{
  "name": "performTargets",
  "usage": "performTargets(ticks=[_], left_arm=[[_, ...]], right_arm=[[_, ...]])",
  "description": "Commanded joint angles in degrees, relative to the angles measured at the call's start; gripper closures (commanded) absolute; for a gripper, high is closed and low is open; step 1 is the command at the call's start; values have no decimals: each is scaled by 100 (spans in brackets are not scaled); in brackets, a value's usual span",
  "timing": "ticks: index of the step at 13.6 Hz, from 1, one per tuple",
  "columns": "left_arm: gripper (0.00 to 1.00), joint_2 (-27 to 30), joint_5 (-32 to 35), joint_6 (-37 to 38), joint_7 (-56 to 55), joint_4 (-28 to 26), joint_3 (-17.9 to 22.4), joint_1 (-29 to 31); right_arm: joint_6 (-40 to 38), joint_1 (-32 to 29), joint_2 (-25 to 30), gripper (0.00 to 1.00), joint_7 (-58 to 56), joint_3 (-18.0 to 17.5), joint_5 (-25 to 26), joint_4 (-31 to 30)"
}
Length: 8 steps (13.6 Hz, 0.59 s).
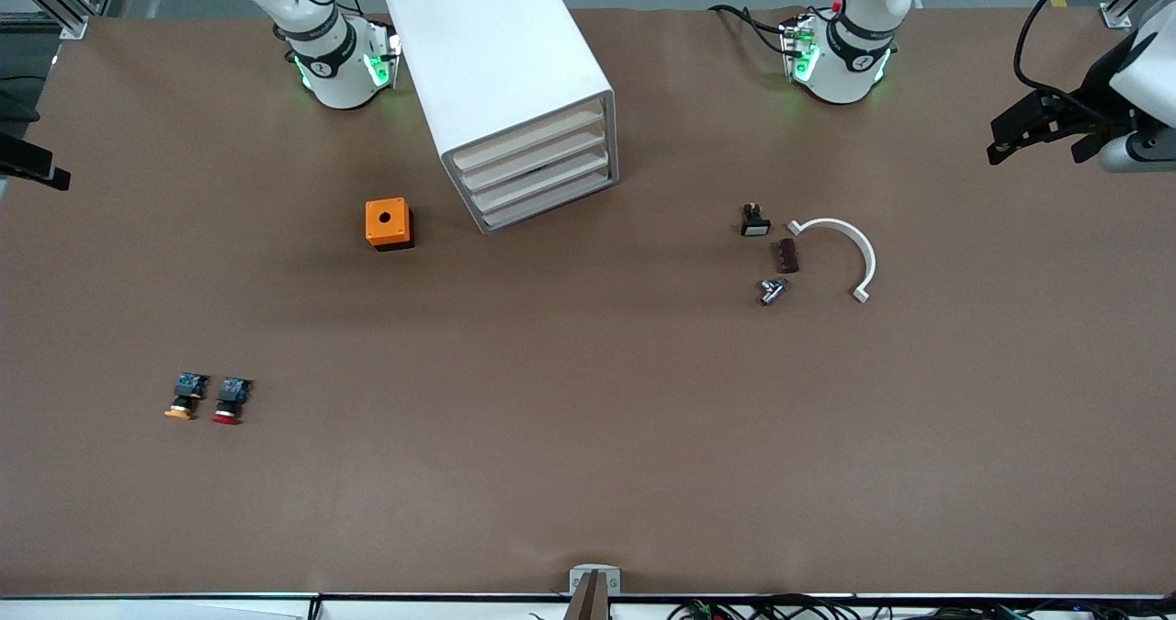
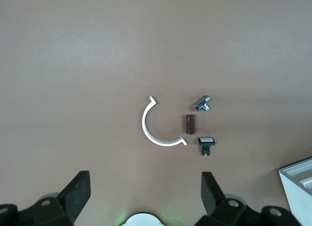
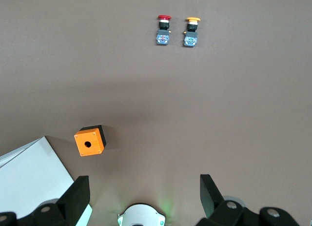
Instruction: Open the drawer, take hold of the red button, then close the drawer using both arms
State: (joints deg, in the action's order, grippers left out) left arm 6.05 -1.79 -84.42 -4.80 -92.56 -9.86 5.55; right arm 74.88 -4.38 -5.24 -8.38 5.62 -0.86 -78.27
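Observation:
The white cabinet (image 1: 501, 60) stands between the two arm bases, and its four beige-fronted drawers (image 1: 540, 168) are all shut. The red-capped button (image 1: 227, 400) lies on the table toward the right arm's end, much nearer the front camera than the cabinet. It also shows in the right wrist view (image 3: 163, 29). My left gripper (image 1: 997, 142) hangs open and empty high over the left arm's end; in its wrist view (image 2: 145, 176) the jaws stand wide apart. My right gripper (image 3: 145, 178) is open and empty high over the right arm's end, with only a black part (image 1: 37, 168) showing in the front view.
An orange-capped button (image 1: 184, 397) lies beside the red one. An orange box (image 1: 390, 223) sits beside the cabinet. Toward the left arm's end lie a black white-faced button (image 1: 754, 221), a brown piece (image 1: 788, 255), a metal part (image 1: 772, 290) and a white arc (image 1: 841, 253).

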Motion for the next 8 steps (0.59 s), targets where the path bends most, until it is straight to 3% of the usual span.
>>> performTargets(ticks=[1,4,8], left_arm=[[0,64,-14,-163,76,-9,-16,43],[0,-121,21,-163,93,194,-25,-1],[0,-279,21,-145,41,492,-86,-54]], right_arm=[[184,52,330,0,-33,-9,-2,-382],[324,95,531,0,-33,0,7,-618],[983,95,1199,0,-33,0,24,-1610]])
